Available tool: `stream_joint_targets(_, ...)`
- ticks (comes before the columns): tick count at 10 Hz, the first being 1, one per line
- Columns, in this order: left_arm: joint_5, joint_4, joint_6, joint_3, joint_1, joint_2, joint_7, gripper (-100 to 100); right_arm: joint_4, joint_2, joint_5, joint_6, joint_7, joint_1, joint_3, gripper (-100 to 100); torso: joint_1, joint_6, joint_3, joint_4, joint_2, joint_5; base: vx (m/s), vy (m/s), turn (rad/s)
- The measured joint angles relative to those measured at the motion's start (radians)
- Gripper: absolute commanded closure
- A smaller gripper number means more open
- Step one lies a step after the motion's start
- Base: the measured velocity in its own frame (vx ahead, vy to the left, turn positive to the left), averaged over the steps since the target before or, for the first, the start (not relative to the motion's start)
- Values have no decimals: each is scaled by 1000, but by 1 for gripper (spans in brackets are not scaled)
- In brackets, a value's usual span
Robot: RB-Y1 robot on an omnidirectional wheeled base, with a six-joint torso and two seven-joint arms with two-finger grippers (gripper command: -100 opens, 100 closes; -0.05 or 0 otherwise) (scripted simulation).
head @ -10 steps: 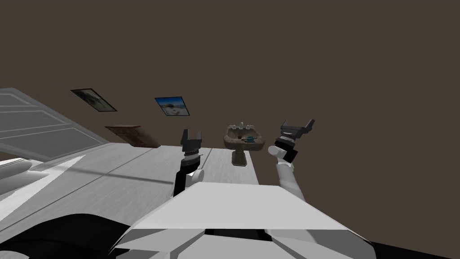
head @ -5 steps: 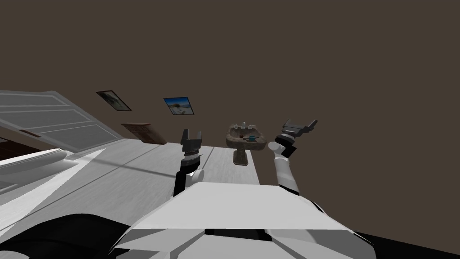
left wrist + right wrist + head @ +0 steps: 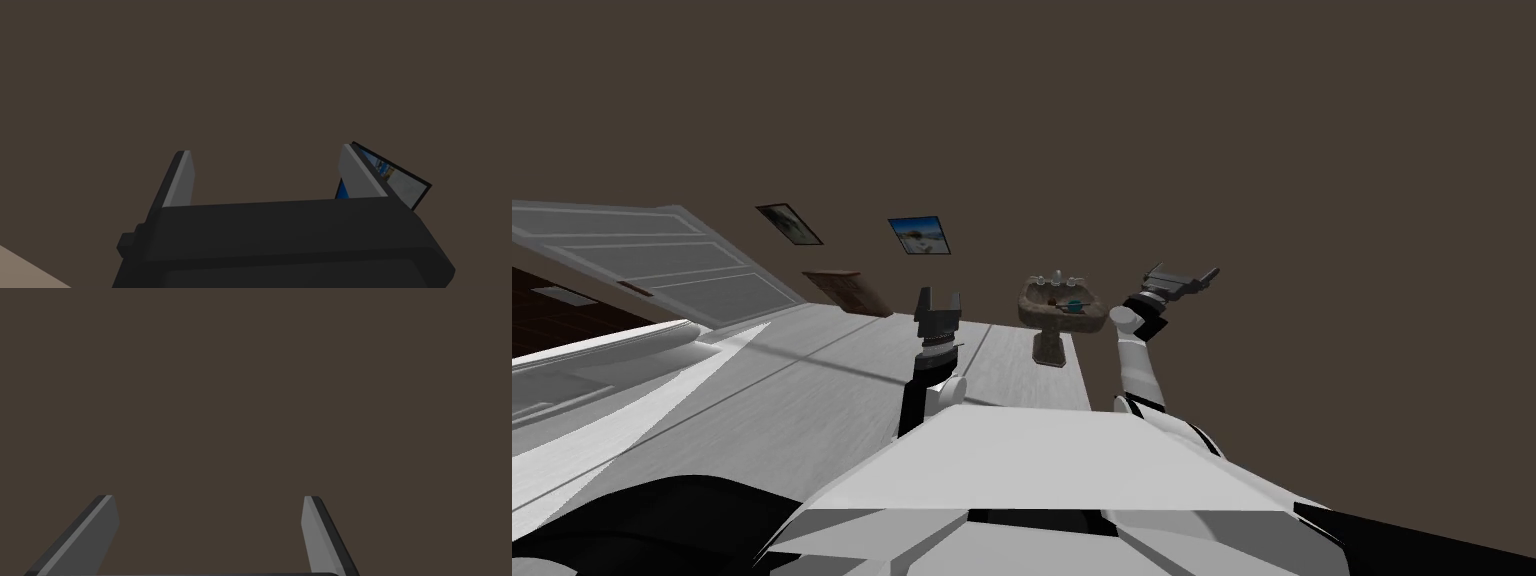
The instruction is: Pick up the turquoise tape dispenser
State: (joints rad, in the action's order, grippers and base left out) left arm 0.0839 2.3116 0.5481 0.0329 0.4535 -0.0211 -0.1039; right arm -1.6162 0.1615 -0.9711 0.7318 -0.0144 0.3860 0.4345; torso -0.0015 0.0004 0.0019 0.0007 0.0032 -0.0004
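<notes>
The turquoise tape dispenser (image 3: pixel 1074 306) lay in the brown sink (image 3: pixel 1040 320) at mid-frame, well beyond both pincers, too small to show its long axis. The left gripper (image 3: pixel 938 297) and right gripper (image 3: pixel 1183 273) both stood spread. The right looked nearer.

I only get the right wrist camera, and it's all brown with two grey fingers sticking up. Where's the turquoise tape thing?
Observer: The head view shows it. The turquoise tape dispenser lies in the basin of a pedestal sink ahead of you.
Operator: Is my right hand close to it?
Observer: No. The right gripper is raised off to the sink's right, well apart from it, with its fingers open.
Operator: What about my other hand?
Observer: The left gripper is up on the sink's left side, also open and holding nothing.
</notes>
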Motion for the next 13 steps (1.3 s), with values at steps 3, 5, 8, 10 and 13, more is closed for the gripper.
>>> stream_joint_targets(3,0,0,0,0,0,0,0,0,56,-3,-85,14,6,65,30,-100,0,0,-1,0,-1,0,-41,-7,60)
stream_joint_targets(5,0,0,0,0,0,0,0,0,92,-1,-140,25,3,102,42,-100,0,1,-1,0,-1,0,-40,-3,57)
stream_joint_targets(8,0,0,0,0,0,0,0,0,154,-1,-226,41,8,168,69,-100,-1,1,-1,0,-2,0,-42,-9,48)
stream_joint_targets(10,0,0,0,0,0,0,0,0,194,-8,-286,55,15,215,93,-100,-1,1,0,0,-1,0,-37,-10,34)
stream_joint_targets(13,0,0,0,0,0,0,0,0,274,2,-371,75,10,284,120,-100,-1,1,-1,0,-2,0,-32,-15,44)
